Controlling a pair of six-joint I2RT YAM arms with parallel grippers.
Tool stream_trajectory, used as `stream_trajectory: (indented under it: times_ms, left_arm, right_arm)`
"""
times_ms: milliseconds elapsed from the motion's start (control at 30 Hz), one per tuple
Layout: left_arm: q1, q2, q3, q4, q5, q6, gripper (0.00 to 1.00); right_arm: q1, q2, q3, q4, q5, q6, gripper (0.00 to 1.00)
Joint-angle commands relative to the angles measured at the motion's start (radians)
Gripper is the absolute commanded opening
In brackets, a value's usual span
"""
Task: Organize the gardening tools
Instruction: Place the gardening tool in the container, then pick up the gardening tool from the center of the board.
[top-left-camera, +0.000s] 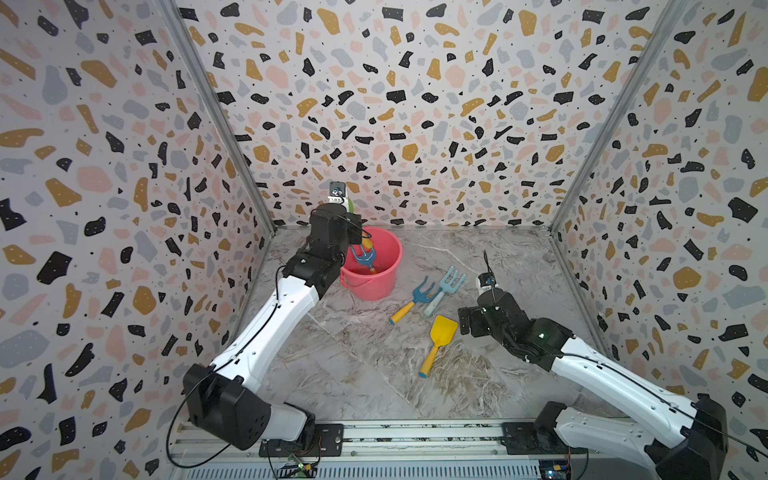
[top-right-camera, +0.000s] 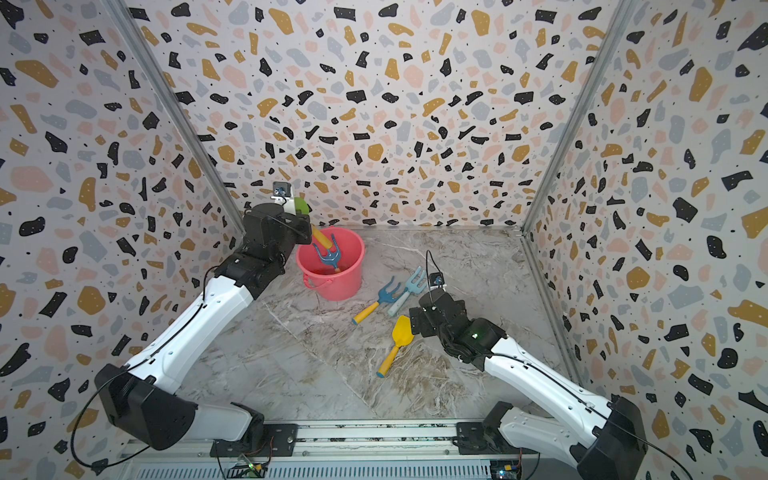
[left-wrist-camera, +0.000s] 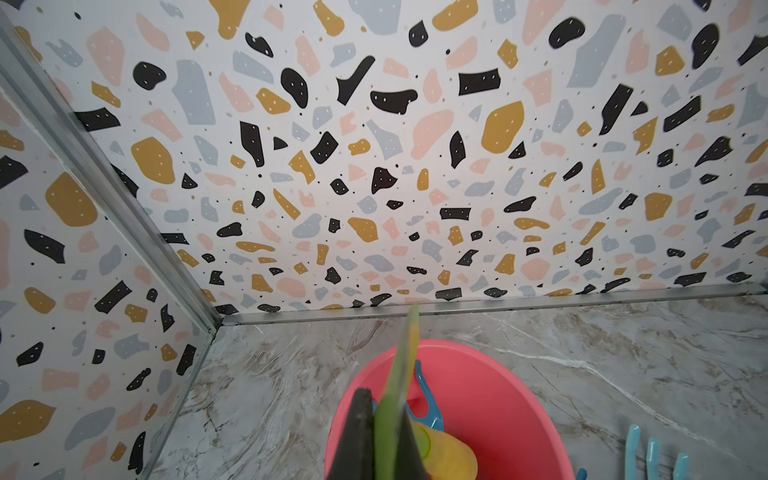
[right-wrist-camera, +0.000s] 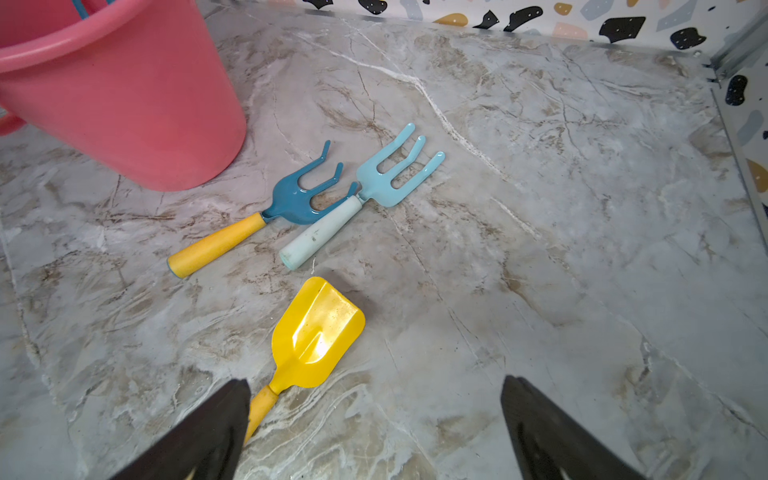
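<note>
- The left gripper (left-wrist-camera: 384, 415) hangs over the far-left corner of the worktop (top-left-camera: 353, 374), jaws pressed tight on the green spade (left-wrist-camera: 401, 365). The left wrist view shows the blade edge-on and blurred between the fingers. Both top views give only a scrap of green behind the wrist.
- The pink bucket (top-left-camera: 374, 286) stands upright near that corner.
- A dark-blue rake (top-left-camera: 365, 255) sits inside the bucket. Its forked head is plain in both top views and half hidden in the left wrist view.
- A second dark-blue rake (right-wrist-camera: 299, 199), with a yellow handle, lies flat near the worktop's middle, just right of the bucket.
- The light-blue rake (right-wrist-camera: 386, 183), with a pale handle, lies alongside it, and the heads touch.
- The yellow shovel (right-wrist-camera: 316, 332) lies nearer the front edge, apart from both rakes, blade towards them.
- The right gripper (right-wrist-camera: 374, 384) hovers towards the right edge. The right wrist view shows its jaws, spread wide and holding nothing, with the shovel's handle just beside one finger.
</note>
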Motion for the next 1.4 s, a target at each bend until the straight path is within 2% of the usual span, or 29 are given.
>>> stream_trajectory:
  times_ms: [0, 300, 767, 867, 1033, 1200, 1367]
  left_arm:
    - [0.011, 0.014, -0.007, 0.103, 0.012, 0.036, 0.00]
    - [0.018, 0.065, -0.076, 0.163, 0.068, 0.027, 0.00]
    - [0.018, 0.138, -0.177, 0.211, 0.172, -0.015, 0.01]
    - [0.018, 0.155, -0.190, 0.217, 0.191, -0.031, 0.07]
    - [0.019, 0.174, -0.193, 0.220, 0.218, -0.049, 0.23]
    - [0.018, 0.177, -0.191, 0.216, 0.223, -0.060, 0.28]
    - [0.018, 0.154, -0.190, 0.204, 0.213, -0.072, 0.40]
  right_arm:
    - [0.001, -0.017, 0.032, -0.034, 0.049, 0.045, 1.00]
    - [0.001, 0.014, 0.049, -0.133, 0.041, 0.171, 1.00]
    - [0.004, 0.134, 0.057, -0.209, -0.111, 0.234, 1.00]
    - [0.007, 0.170, 0.056, -0.206, -0.147, 0.244, 1.00]
    - [0.021, 0.218, 0.054, -0.194, -0.190, 0.247, 0.97]
    - [0.047, 0.264, 0.045, -0.173, -0.225, 0.257, 0.92]
    - [0.092, 0.315, 0.050, -0.158, -0.239, 0.268, 0.90]
